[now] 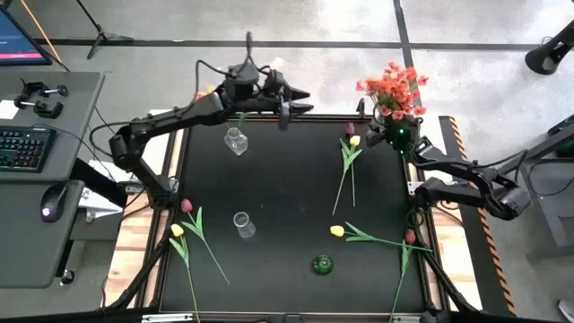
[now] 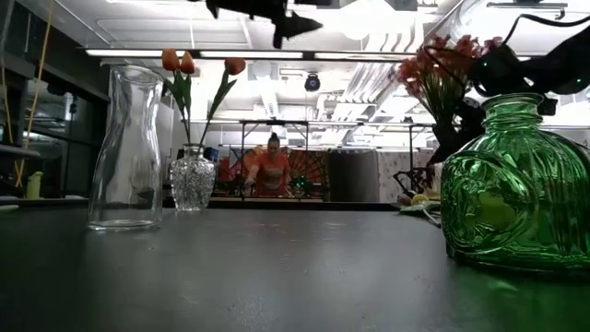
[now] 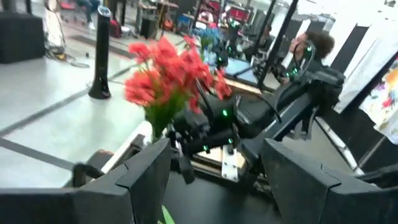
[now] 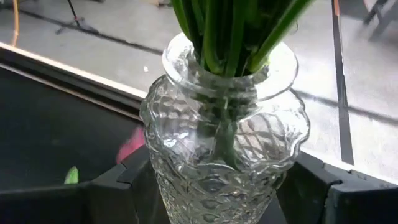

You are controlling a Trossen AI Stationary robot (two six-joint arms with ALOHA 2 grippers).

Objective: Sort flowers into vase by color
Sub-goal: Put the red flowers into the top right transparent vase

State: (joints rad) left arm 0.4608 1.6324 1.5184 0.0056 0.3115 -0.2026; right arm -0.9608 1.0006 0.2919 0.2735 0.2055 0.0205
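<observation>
From above, the left gripper hung at the far edge of the black table, its fingers spread apart and holding nothing, just beyond a small clear vase. The right gripper sat at the far right corner, its fingers closed round a cut-glass vase filled with the red-orange sprays. Loose tulips lay near that corner; more lay at the near left and near right. A clear carafe and a green vase stood toward the near middle.

At table level, the carafe stood on the left, the green vase close on the right, and the small vase farther back held three orange tulips. A person showed in the room behind.

The left wrist view looked between its own spread fingers at the sprays and the right arm's gripper under them.

The right wrist view showed the cut-glass vase wedged between its fingers, green stems standing in its neck
</observation>
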